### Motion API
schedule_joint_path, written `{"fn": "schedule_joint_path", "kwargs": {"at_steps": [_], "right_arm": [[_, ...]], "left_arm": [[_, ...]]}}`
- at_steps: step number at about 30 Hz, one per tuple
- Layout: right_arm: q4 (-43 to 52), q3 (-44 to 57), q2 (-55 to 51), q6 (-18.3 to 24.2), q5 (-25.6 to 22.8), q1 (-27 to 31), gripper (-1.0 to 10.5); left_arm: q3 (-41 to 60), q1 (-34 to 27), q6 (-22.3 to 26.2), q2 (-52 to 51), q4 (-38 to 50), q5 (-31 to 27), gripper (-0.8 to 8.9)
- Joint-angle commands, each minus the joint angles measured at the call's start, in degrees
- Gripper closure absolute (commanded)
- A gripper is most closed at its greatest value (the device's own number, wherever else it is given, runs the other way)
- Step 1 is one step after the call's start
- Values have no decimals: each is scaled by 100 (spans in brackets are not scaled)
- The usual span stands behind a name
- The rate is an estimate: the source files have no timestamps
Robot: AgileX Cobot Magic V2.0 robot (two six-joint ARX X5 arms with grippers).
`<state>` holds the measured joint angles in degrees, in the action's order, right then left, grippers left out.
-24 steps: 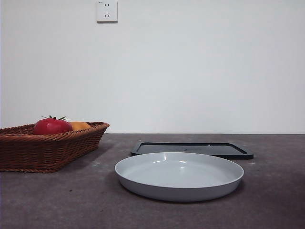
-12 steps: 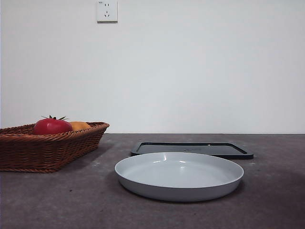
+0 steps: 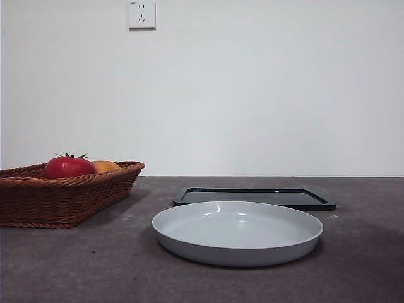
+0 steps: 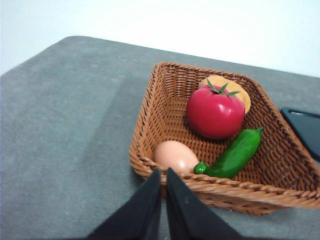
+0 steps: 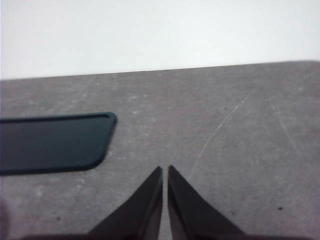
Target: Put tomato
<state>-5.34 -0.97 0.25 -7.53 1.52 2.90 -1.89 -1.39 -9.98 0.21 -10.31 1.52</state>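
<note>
The red tomato (image 3: 68, 166) with a green stem lies in the brown wicker basket (image 3: 63, 196) at the left of the table. In the left wrist view the tomato (image 4: 215, 112) sits in the basket (image 4: 150, 105) beside an orange fruit (image 4: 240, 90), a cucumber (image 4: 235, 154) and an egg (image 4: 175, 155). My left gripper (image 4: 163, 172) is shut and empty, over the basket's near rim. My right gripper (image 5: 164, 170) is shut and empty above bare table, beside the black tray (image 5: 50, 142). Neither arm shows in the front view.
A pale grey plate (image 3: 237, 232) stands at the front middle of the table. A flat black tray (image 3: 254, 197) lies just behind it. The orange fruit (image 3: 105, 166) peeks over the basket rim behind the tomato. A wall socket (image 3: 141, 14) is high on the wall.
</note>
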Motion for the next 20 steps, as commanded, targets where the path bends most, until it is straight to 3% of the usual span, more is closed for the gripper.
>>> {"fn": "schedule_joint_path", "kwargs": {"at_steps": [1,5,7,14,20], "right_arm": [[31,-249,2,-748,2,-13,938],[-118,-754,142,-1600,0,-13,938],[-125,-1062,334,-1790,22,-15,938],[-597,-2662,1561,-1550,74,-15,938],[-1165,-4070,2656,-1381,778,-15,938]], "left_arm": [[-166,-9,-299,-2,7,-9,798],[-723,-9,-597,59,-83,-4,798],[-1097,-9,-638,168,-238,-2,798],[-2658,-9,-588,1082,-973,37,798],[-3982,-9,-498,1917,-1694,564,798]]}}
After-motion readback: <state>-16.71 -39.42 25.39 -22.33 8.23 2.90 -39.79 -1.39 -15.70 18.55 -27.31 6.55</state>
